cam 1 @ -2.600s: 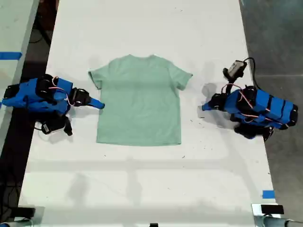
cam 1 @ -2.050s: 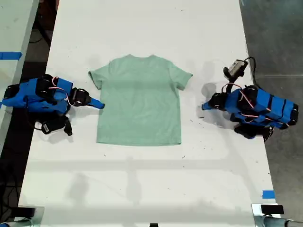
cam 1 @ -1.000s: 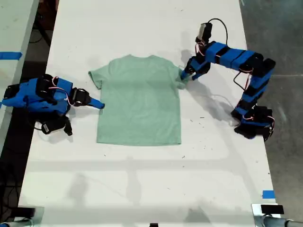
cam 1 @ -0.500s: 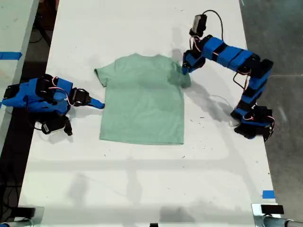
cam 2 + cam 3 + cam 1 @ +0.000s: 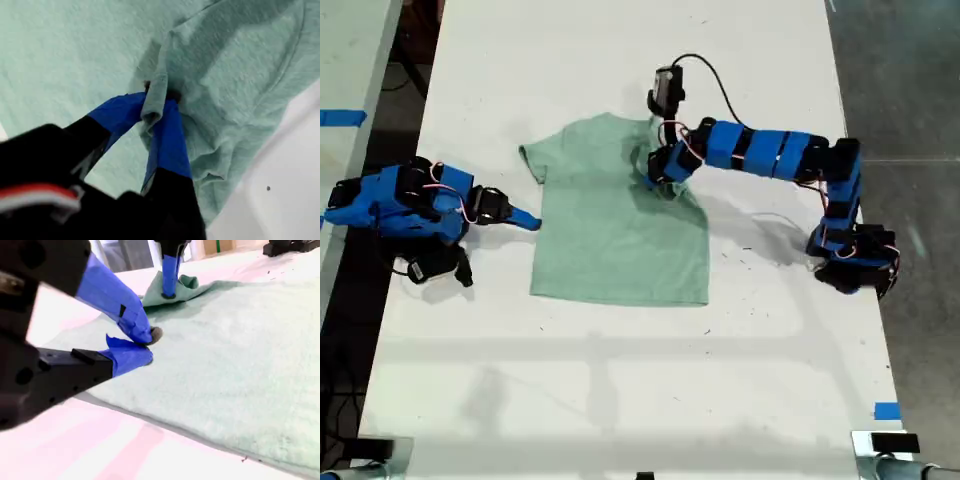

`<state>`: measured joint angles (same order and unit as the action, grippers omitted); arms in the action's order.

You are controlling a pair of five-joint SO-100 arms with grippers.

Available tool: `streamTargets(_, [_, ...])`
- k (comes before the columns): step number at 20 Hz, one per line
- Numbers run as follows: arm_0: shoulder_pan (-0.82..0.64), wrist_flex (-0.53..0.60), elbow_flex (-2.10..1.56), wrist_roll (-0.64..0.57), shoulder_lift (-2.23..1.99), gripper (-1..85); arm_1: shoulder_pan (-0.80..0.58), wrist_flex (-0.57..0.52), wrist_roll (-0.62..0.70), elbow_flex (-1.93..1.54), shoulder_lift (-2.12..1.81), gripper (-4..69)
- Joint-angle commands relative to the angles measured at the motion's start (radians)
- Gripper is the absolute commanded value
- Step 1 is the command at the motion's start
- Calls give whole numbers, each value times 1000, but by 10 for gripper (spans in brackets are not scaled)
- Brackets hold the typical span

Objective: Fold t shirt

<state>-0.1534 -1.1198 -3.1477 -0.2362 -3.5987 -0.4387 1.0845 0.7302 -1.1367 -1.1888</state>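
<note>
**first gripper clamped on sleeve fold; second gripper idle at shirt edge**

the t shirt [image 5: 615,215] lies flat on the white table [image 5: 620,380], its long axis running from the far table edge toward the near edge in the exterior view, neck at the far end and hem at the near end. bare table surrounds it on all sides, with the widest open room on the near side of the hem.

my first gripper [image 5: 660,175] sits over the shirt's upper chest. its jaws are pressed together on a gathered ridge of cloth, the sleeve from the exterior view's right pulled in over the body. the first wrist view shows what the exterior view does not: the pinched ridge [image 5: 155,100] stands between the two blue fingertips [image 5: 172,130], and the curved neck seam [image 5: 290,60] runs just beyond them, with bare table past that.

my second gripper [image 5: 525,220] rests low on the table just beside the shirt's side edge, on the exterior view's left. its jaws are nearly together with nothing between them. the second wrist view places my second gripper [image 5: 145,345] at the cloth border, with my first gripper [image 5: 170,277] and its raised fold well beyond, across the shirt.
</note>
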Motion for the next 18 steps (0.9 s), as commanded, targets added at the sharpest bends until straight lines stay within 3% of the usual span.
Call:
streamTargets(1, [0,14,25,11,-8,21,48,-12,21,140,14,293])
streamTargets(7, [0,14,25,11,-8,21,-46,350,40,252,-295,310])
streamTargets(8, [0,14,25,11,-8,21,-60,403,37,215,-397,275])
streamTargets(9, [0,14,25,11,-8,21,-60,454,23,166,-505,66])
streamTargets(10, [0,14,25,11,-8,21,-41,480,11,84,-618,6])
streamTargets(14, [0,14,25,11,-8,21,123,371,-103,-594,-1163,8])
streamTargets(18, [0,14,25,11,-8,21,163,275,-176,-1358,-1907,9])
